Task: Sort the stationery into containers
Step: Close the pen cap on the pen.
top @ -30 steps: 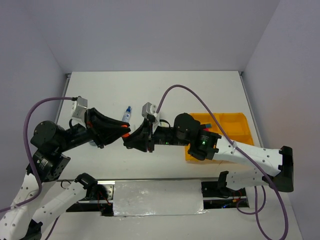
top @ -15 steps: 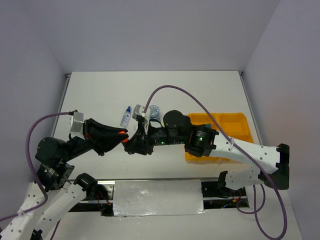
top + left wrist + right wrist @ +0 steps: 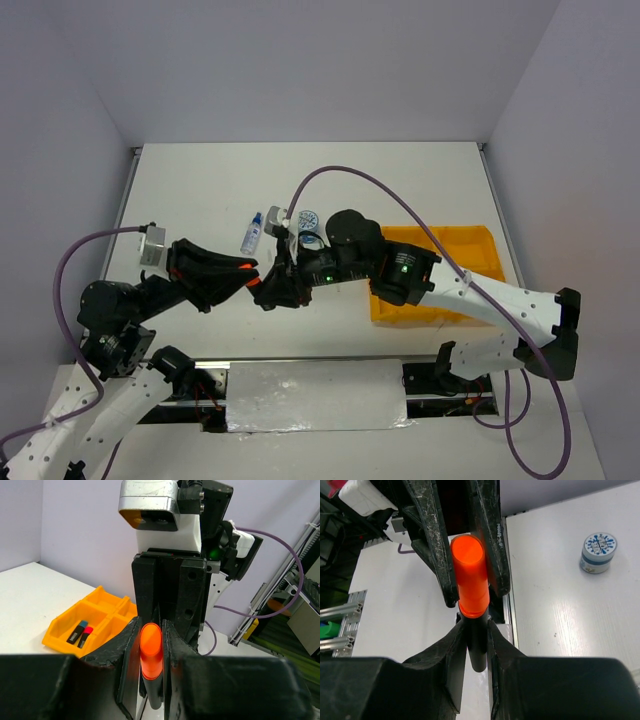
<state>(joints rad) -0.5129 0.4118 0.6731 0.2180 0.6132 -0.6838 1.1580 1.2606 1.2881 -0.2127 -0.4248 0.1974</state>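
White tabletop [image 3: 200, 190], pale walls behind. Short black highlighter with orange cap [image 3: 469, 575] held off tabletop, clamped from both sides by left end effector [image 3: 151, 647] and right end effector [image 3: 475, 632], left of orange-yellow four-compartment plastic tray [image 3: 485, 250]. Round blue-white pot [image 3: 598, 553] stood on tabletop nearby.

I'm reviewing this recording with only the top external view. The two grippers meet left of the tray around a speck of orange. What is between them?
Observer: An orange-capped black highlighter.
Reviewer: Who grips it?
Observer: Both. The left gripper pinches the cap, the right gripper the black barrel.
Reviewer: The right arm hides part of the orange-yellow plastic tray. Anything inside?
Observer: One compartment holds a blue-capped highlighter and a pink-capped highlighter, side by side.
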